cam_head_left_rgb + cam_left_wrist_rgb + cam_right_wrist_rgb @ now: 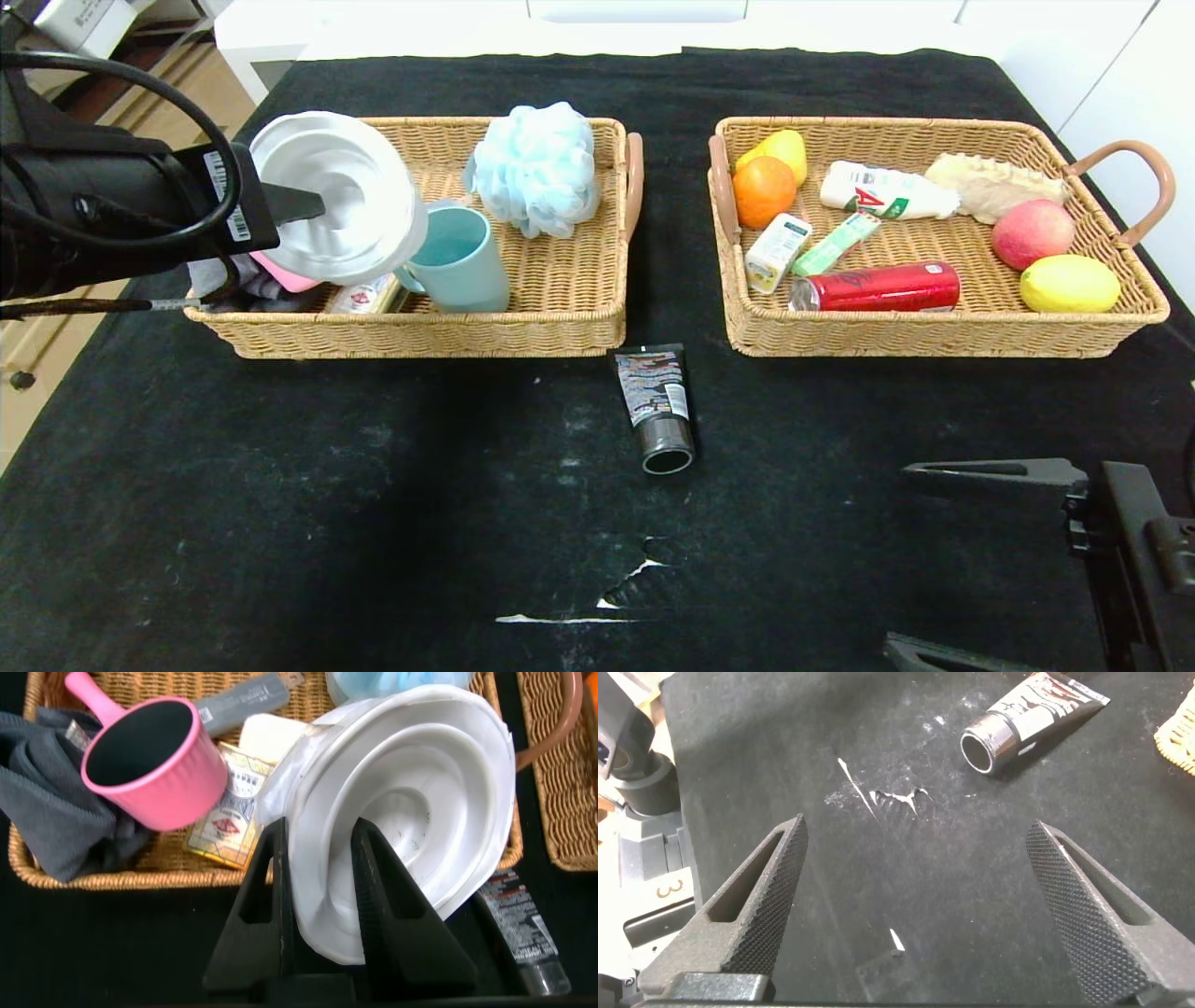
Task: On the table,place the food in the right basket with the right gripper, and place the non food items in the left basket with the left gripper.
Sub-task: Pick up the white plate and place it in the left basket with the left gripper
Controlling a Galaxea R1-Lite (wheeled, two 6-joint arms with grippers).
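Observation:
My left gripper (313, 201) is shut on the round white ridged disc (341, 191) and holds it edge-on over the left end of the left basket (420, 336). In the left wrist view its fingers (374, 873) pinch the disc's rim (420, 812), with the pink pot (154, 761) lying in the basket (112, 873) beyond. The black tube (655, 403) lies on the table (280, 513) between the baskets' front corners. The red can (878, 287), carton (777, 250) and candy stick (837, 243) lie in the right basket (934, 331). My right gripper (901, 560) is open and empty at the front right.
The left basket also holds a teal mug (457, 261), a blue bath pouf (537, 168), a grey cloth (47, 812) and a card pack (229, 812). The right basket holds an orange (764, 189), an apple (1032, 233), a lemon (1069, 283) and a white bottle (882, 191). The cloth is torn (635, 579) near the front.

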